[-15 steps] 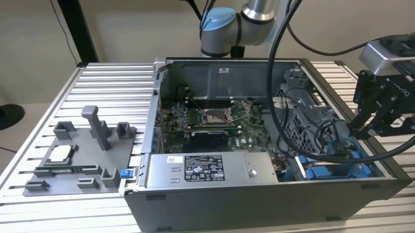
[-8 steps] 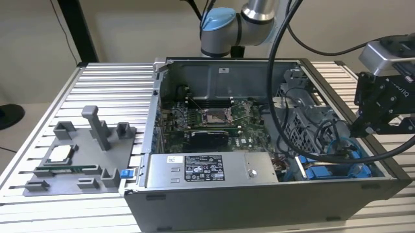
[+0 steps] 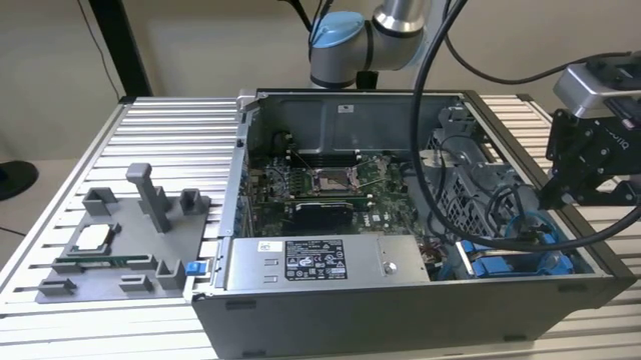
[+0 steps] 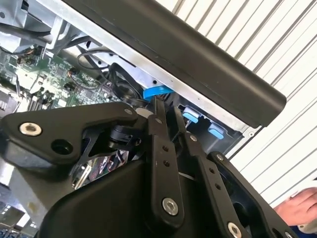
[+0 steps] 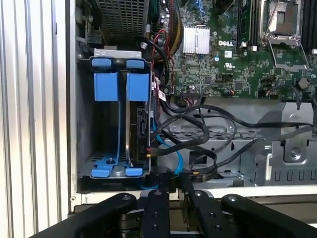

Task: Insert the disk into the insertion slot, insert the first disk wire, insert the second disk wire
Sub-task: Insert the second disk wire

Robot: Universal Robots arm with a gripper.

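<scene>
Your tool (image 5: 171,174) sits closest to the lens in the first wrist view, at the rim of the computer case (image 3: 401,315) beside black cables (image 5: 171,108). You cannot tell whether it is apart or together. On the exterior view's left, a grey fixture tray (image 3: 100,277) rests on the surface (image 3: 170,135). Toward that view's right, the disk (image 5: 138,134) sits inside the insertion slot (image 5: 85,124), between blue rails.
</scene>
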